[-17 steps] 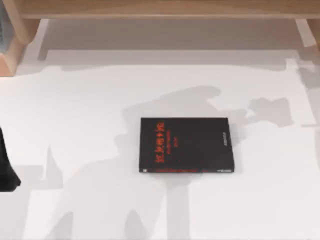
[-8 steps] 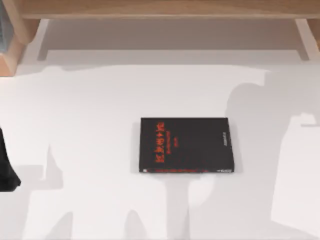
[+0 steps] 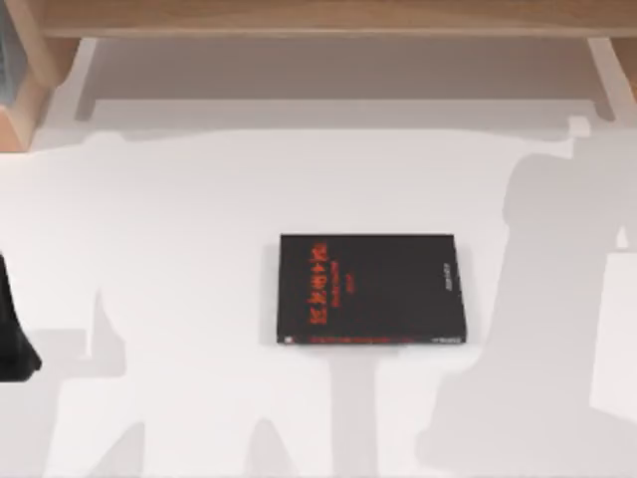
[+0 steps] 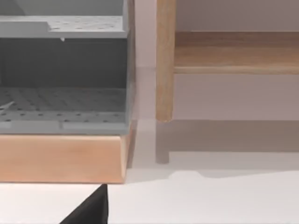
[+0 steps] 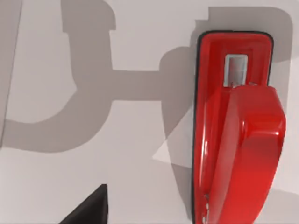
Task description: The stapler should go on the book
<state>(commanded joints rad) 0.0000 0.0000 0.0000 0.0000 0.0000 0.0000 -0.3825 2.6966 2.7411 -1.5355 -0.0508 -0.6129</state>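
The book lies flat around the middle of the desk with its cover bare, so the stapler, lying on the white surface just under the right wrist camera, has not been picked up. It looks like the approach step: the right arm hangs over the stapler, and I cannot tell how its fingers stand. Next it must lower, grip the red body across its narrow width, and carry it towards the middle; the left arm sits parked by the desk's left edge.

Open white table surrounds the book on every side, with bare cover on top. A wooden shelf spans the far edge; a wooden box holding a grey rack occupies the far-left corner.
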